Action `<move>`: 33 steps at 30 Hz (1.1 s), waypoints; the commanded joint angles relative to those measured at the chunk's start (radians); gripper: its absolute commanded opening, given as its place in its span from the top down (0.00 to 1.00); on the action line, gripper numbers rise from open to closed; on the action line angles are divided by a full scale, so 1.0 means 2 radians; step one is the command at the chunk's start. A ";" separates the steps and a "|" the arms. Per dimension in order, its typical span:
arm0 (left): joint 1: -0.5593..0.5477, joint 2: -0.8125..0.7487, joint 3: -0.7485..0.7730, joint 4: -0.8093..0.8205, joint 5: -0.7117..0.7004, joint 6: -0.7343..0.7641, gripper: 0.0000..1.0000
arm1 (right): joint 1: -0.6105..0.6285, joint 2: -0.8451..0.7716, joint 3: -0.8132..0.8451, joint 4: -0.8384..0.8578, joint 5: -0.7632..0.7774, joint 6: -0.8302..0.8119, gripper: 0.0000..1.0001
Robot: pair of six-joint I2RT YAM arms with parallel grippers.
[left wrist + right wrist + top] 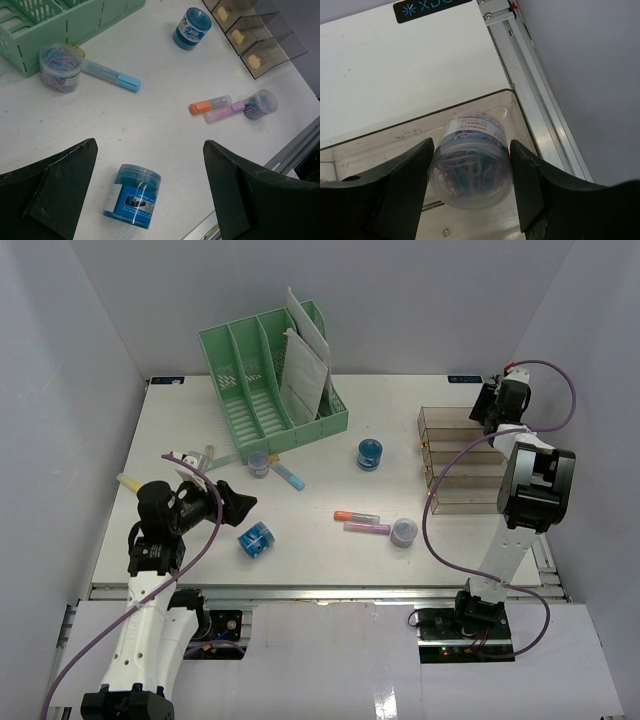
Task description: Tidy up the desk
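Observation:
The white desk (330, 560) holds scattered items. My left gripper (225, 502) is open and empty, hovering over the front left; between its fingers in the left wrist view (150, 145) a blue jar (134, 196) lies on its side, also seen from above (256, 539). My right gripper (490, 405) is at the back right, shut on a clear jar of coloured paperclips (470, 167). It holds the jar inside the rear compartment of the clear plastic tray (380, 145), near that tray's right end.
A green file rack (270, 380) with papers stands at the back. On the desk are an upright blue jar (369, 454), two paperclip jars (404, 531) (259, 464), and orange (356, 516), pink (366, 528) and blue (290, 476) highlighters. More pens (185, 458) lie at the left.

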 commanded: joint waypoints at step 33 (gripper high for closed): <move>-0.003 -0.023 0.000 0.006 0.018 0.004 0.02 | 0.191 -0.331 -0.272 -0.465 -0.459 -0.719 0.10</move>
